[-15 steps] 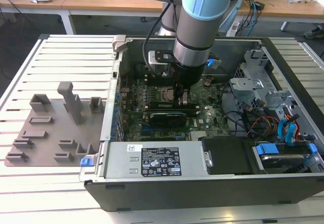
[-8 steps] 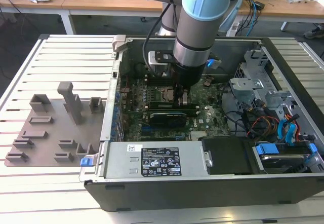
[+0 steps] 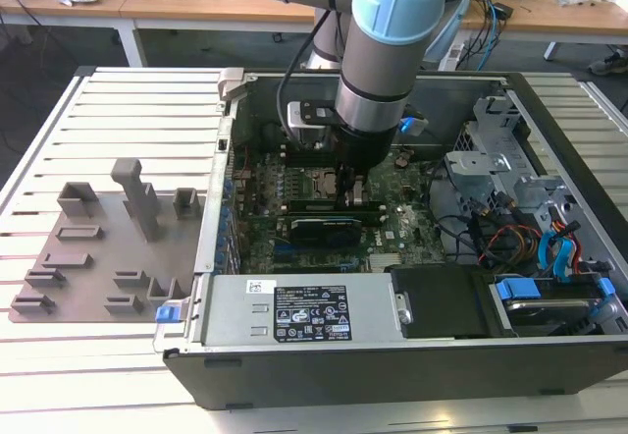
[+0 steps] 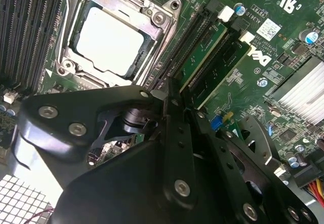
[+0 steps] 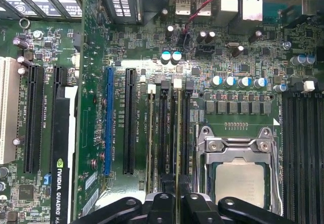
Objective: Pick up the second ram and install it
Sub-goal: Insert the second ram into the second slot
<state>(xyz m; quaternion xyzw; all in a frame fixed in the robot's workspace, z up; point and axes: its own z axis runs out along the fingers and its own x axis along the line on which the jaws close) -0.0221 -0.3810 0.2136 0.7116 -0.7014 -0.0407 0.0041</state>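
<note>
Slatted white bench [image 3: 118, 110] carries an open computer case [image 3: 392, 355] with its motherboard [image 3: 294, 247] exposed, and the arm reaches down into it beside the processor socket [image 5: 238, 178]. Its end effector [image 5: 177, 201] stands with fingers [image 5: 163, 199] narrow, pinched on the top edge of the second ram [image 5: 176, 133], a thin green stick standing upright in a slot just beside the first stick [image 5: 152, 138]. A black graphics card [image 3: 324, 228] lies near the end effector in the exterior view.
</note>
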